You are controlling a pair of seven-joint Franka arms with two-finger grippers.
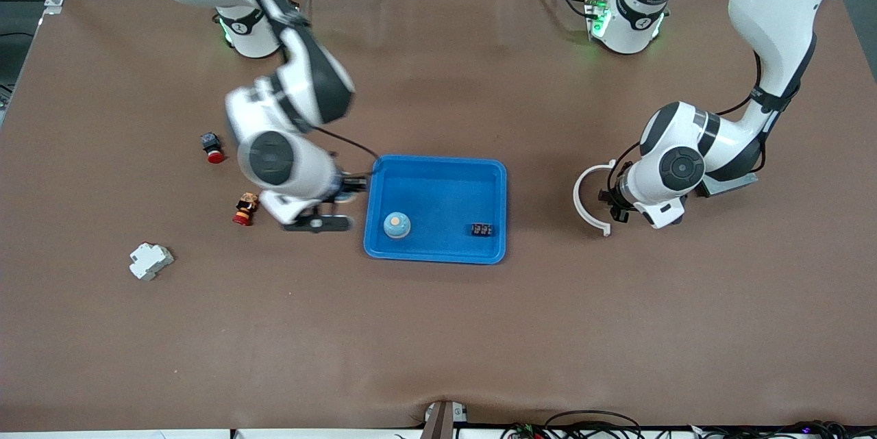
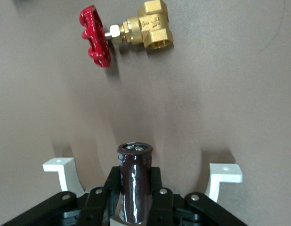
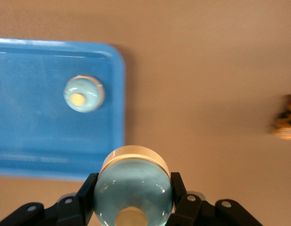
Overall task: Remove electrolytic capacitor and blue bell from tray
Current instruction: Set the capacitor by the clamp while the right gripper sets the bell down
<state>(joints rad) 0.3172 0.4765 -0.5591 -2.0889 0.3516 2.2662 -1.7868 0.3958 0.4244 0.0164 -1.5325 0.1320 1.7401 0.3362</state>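
R gripper (image 3: 131, 212) clamped on bell (image 3: 132, 188), over table just beside blue tray (image 1: 497, 182), at right arm's end. L gripper (image 2: 136, 200) gripping capacitor (image 2: 134, 183) upright, over table toward left arm's end, near brass valve (image 2: 129, 33). Second bell (image 1: 397, 224) resting in tray w/ small black part (image 1: 482, 229).

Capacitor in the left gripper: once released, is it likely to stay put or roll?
The capacitor is a smooth, glossy cylinder, so it probably rolls if laid sideways. Tall and narrow, it may tip if stood upright. The left gripper holds only its lower part, so it could slip.

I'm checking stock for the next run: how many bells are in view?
2. One bell sits in the blue tray, toward the right arm's end. The other bell is held in the right gripper, over the table beside the tray.
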